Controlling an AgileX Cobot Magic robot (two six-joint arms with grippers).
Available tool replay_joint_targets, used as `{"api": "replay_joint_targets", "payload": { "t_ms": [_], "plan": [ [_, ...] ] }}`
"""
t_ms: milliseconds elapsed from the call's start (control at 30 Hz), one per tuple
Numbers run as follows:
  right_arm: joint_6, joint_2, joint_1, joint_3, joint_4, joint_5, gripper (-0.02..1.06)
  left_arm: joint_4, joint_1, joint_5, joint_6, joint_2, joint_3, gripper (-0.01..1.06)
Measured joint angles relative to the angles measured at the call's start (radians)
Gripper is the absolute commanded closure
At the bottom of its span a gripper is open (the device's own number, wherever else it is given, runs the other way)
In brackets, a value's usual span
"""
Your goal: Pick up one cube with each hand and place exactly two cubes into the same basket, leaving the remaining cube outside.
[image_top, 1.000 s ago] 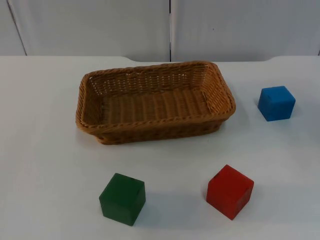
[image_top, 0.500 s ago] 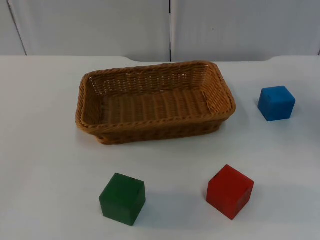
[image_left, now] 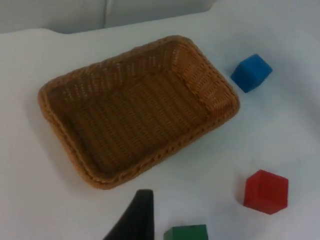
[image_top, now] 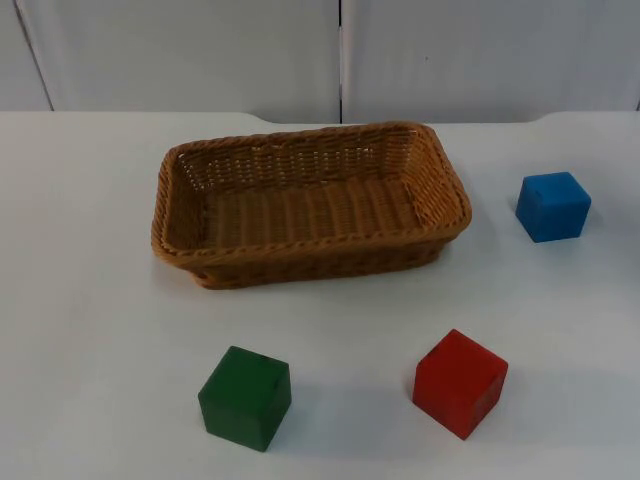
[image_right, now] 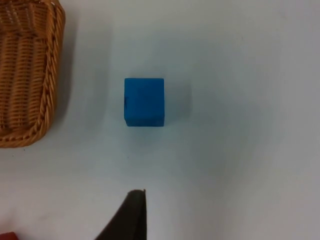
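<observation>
One basket (image_top: 165, 215); three cubes outside: green (image_top: 245, 397), red (image_top: 459, 382), blue (image_top: 552, 206).

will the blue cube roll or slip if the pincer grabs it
The blue cube likely won't roll: it sits flat on the table with square faces. Its flat parallel sides should give a two-finger grip a steady hold, though the smooth-looking paint may be slightly slick. It looks solid and stiff, so it probably won't deform.

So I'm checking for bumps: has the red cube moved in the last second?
No. The red cube sits at the same spot, same gap from the wicker basket and the green cube.
</observation>
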Motion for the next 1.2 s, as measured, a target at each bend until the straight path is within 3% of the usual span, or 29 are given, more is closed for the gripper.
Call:
{"api": "replay_joint_targets", "payload": {
  "t_ms": [233, 500, 867, 1200],
  "plan": [
    [-0.040, 0.079, 0.000, -0.065, 0.042, 0.030, -0.01, 0.028, -0.182, -0.058, -0.011, 0.117, -0.027, 0.06],
    [-0.065, 0.153, 0.000, -0.122, 0.056, 0.051, -0.01, 0.261, -0.433, -0.125, -0.198, 0.277, -0.103, 0.06],
    [-0.094, 0.226, 0.000, -0.136, 0.057, 0.048, -0.01, 0.348, -0.615, -0.134, -0.280, 0.468, -0.228, 0.06],
    [-0.118, 0.347, 0.044, -0.274, 0.060, 0.050, -0.01, 0.528, -0.744, -0.137, -0.443, 0.628, -0.333, 0.06]
  ]
}}
